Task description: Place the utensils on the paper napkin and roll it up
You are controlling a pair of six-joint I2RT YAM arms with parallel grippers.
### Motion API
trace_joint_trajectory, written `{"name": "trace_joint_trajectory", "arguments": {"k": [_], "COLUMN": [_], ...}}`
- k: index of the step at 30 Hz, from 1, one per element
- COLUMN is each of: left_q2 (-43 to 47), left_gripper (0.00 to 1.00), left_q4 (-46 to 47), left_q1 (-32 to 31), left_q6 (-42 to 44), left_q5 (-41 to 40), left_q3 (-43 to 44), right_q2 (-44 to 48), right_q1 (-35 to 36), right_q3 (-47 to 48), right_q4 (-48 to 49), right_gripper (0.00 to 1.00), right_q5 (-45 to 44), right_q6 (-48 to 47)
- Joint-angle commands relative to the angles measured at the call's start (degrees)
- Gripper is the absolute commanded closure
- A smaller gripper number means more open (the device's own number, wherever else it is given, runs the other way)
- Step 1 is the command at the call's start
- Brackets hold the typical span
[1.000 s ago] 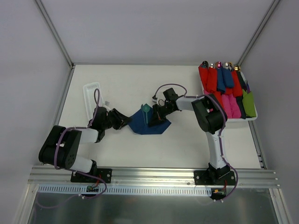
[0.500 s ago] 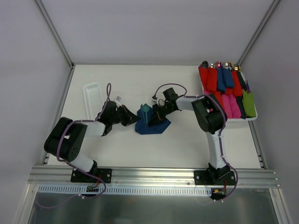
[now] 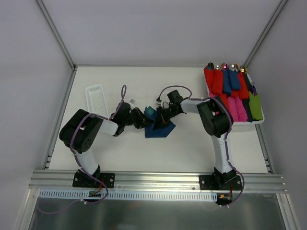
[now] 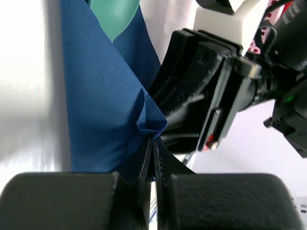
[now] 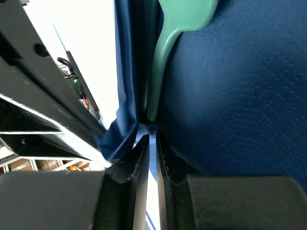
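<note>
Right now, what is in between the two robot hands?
The paper napkin with the teal utensils in it lies between the left gripper and right gripper; the top view shows it.

White slotted tray (image 3: 94, 96) far L; coloured rolled bundles (image 3: 233, 93) in R-side tray (image 3: 254, 122).

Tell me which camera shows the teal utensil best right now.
Right wrist: the teal utensil shows its handle and broad end, close up against the navy napkin. Left wrist catches only a rounded teal end at its top edge; top external shows just a tiny teal speck.
</note>
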State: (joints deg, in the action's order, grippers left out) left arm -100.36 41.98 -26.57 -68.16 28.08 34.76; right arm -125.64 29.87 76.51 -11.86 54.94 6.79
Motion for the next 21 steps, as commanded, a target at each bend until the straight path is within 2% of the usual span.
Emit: {"name": "trace_joint_trajectory", "arguments": {"k": [1,12,21], "left_q2": [-2.12,-8.44,-13.46], "left_gripper": [1.00,1.00,1.00], "left_q4": [4.43,8.12,6.55], "left_q1": [-1.38,-2.17,-2.09], "left_q6": [-2.33,-5.05,-8.65], "left_q5": [0.31,-0.48,-1.44], "left_q3": [2.76,0.58,-0.49], "right_q2": [-0.57,0.22,3.39], "right_q1": [0.10,-1.13,-2.09], "right_q3": [1.19,0.66,0.13], "right_q4": [-1.06,-1.06,-1.41], "right_gripper": [0.86,0.85,0.85], "right_q5": [-2.03,-1.68,-0.18], "right_q6": [-1.07,-1.16,-1.43]}}
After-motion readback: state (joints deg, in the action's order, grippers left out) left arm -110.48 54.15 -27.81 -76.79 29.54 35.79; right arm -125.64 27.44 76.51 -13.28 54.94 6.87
